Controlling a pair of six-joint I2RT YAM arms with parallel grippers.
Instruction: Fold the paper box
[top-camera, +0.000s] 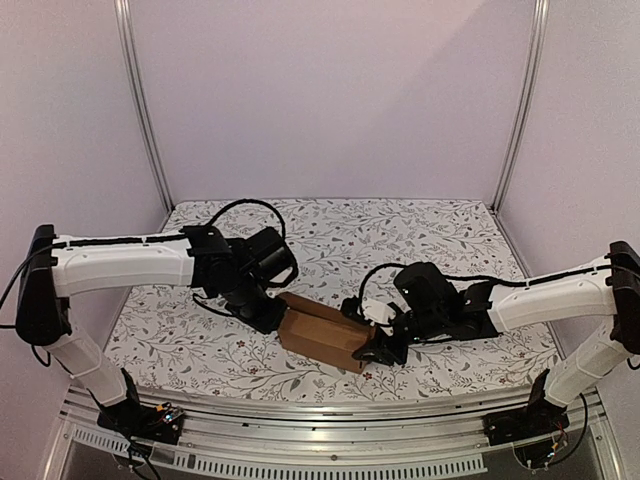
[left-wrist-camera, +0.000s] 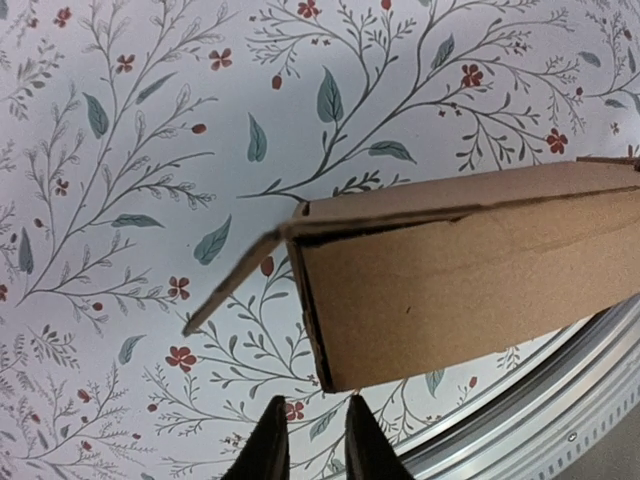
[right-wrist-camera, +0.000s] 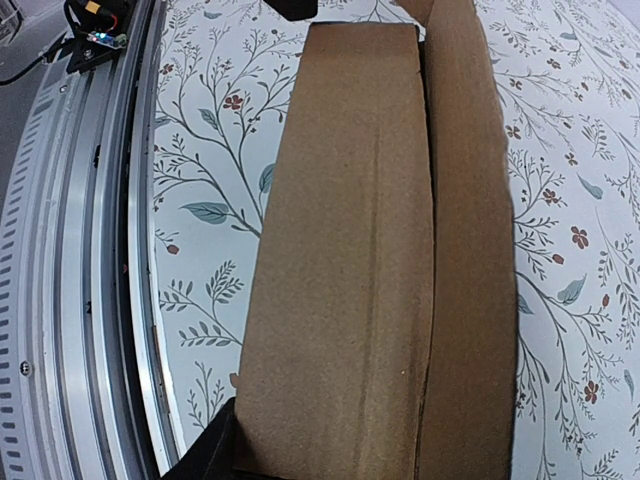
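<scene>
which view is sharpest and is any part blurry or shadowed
Left wrist is the sharpest: crisp floral print and paper box, with its fingers dark at the bottom edge. Right wrist has the box filling the frame, grainy and slightly soft. Top external is dim and even, with soft shadow under the arms.

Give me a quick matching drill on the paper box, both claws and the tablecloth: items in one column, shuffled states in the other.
Column one:
1. paper box
2. left claw
3. right claw
4. tablecloth

Column two:
A. clamped on the box's end
B. white with leaf and flower print
C. plain brown, one end flap sticking out
D. fingers slightly apart, just off the box, holding nothing

Pairs: 1-C, 2-D, 3-A, 4-B
</scene>
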